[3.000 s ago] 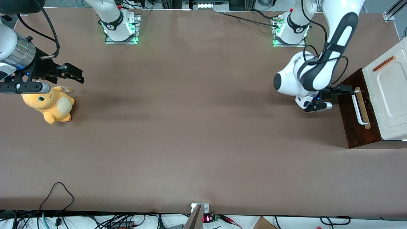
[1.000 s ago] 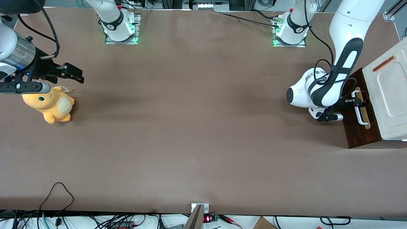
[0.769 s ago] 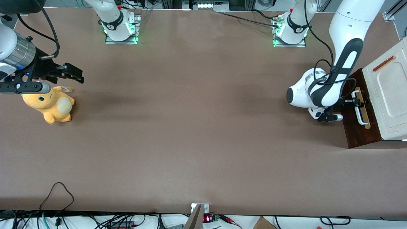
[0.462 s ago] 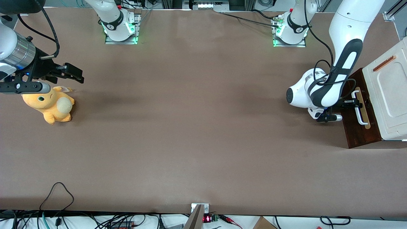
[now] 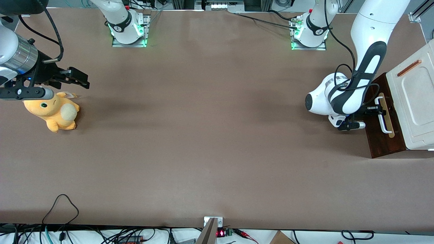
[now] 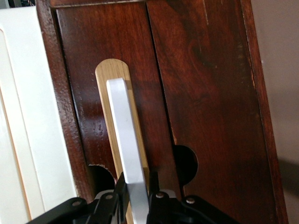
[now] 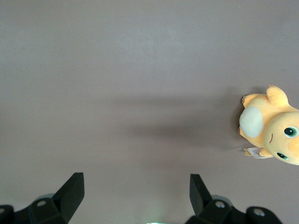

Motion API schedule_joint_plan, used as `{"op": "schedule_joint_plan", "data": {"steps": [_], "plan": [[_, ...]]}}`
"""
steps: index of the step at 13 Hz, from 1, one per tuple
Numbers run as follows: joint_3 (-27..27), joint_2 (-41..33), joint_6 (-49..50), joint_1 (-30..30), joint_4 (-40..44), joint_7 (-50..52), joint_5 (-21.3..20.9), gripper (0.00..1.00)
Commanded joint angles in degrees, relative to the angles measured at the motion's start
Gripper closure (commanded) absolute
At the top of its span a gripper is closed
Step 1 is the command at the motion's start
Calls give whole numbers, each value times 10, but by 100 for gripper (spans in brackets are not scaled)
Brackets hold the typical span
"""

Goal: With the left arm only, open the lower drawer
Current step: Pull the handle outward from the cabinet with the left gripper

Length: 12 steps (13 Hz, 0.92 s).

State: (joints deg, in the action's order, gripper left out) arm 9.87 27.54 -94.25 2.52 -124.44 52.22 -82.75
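The lower drawer (image 5: pixel 381 139) has a dark brown wooden front, with a white bar handle (image 5: pixel 383 120) on a light tan strip (image 5: pixel 389 125). It lies at the working arm's end of the table. My left arm (image 5: pixel 342 98) reaches to it. My left gripper (image 5: pixel 377 109) is shut on the handle near its middle. In the left wrist view the gripper (image 6: pixel 138 192) has its black fingers (image 6: pixel 120 186) pressed on both sides of the white handle (image 6: pixel 122 126), over the tan strip (image 6: pixel 108 77) and the brown front (image 6: pixel 205 93).
A cream-white panel (image 5: pixel 415 101) with a small copper bar (image 5: pixel 409 67) sits above the drawer. An orange plush toy (image 5: pixel 54 112) lies toward the parked arm's end of the table, also in the right wrist view (image 7: pixel 273 130). Cables run along the table's near edge (image 5: pixel 61 203).
Since three seconds ago my left gripper has moved along the handle from its farther end to its middle, nearer the front camera. In the last second hardly anything has moved.
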Motion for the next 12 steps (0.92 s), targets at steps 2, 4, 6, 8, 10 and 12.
{"op": "schedule_joint_plan", "data": {"steps": [2,4,6,8,10,12], "plan": [[0,4,-3,-30,12,-19,-3,100],[10,1,-2,-45,13,-19,-1,100],[36,-6,-1,-53,18,-19,21,100],[57,-6,2,-62,29,-19,57,100],[64,-6,3,-66,29,-19,58,100],[74,-6,4,-72,29,-19,73,100]]}}
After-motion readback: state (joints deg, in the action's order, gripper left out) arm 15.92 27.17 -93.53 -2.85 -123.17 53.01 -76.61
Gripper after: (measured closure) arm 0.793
